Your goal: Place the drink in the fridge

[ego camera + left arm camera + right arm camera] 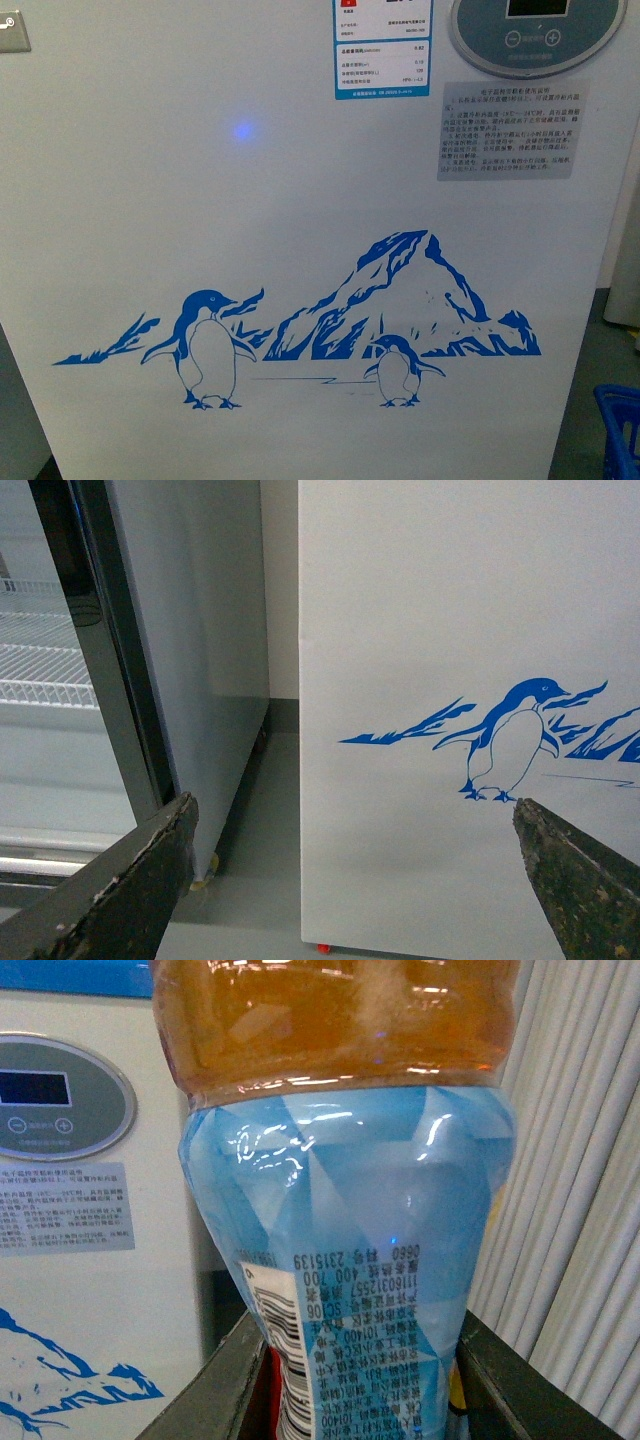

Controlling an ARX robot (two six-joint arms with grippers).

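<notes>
the fridge [300, 200] fills the front view, white, its front printed in blue with two penguins [208, 348] and a mountain [400, 290]; higher up, an energy label [383, 48] with a blue border and a grey notice [512, 130] carry chinese print too fine to read, and the oval display [535, 35] shows a minus and a plus sign; a blue basket [620, 430] edges in at far right, contents hidden

in the left wrist view a cabinet [190, 630] with white wire shelves [45, 670] stands just beside the fridge; the left fingers [130, 880] are spread wide apart, nothing between them

the drink [350, 1140] is clamped between the right fingers [225, 1390], in front of the fridge near its display; its long axis runs straight out from the fingers, the pale blue wrapper [380, 1220] end in the grip, amber liquid filling the far part; the wrapper bears a barcode and rows of small digits and chinese print
</notes>
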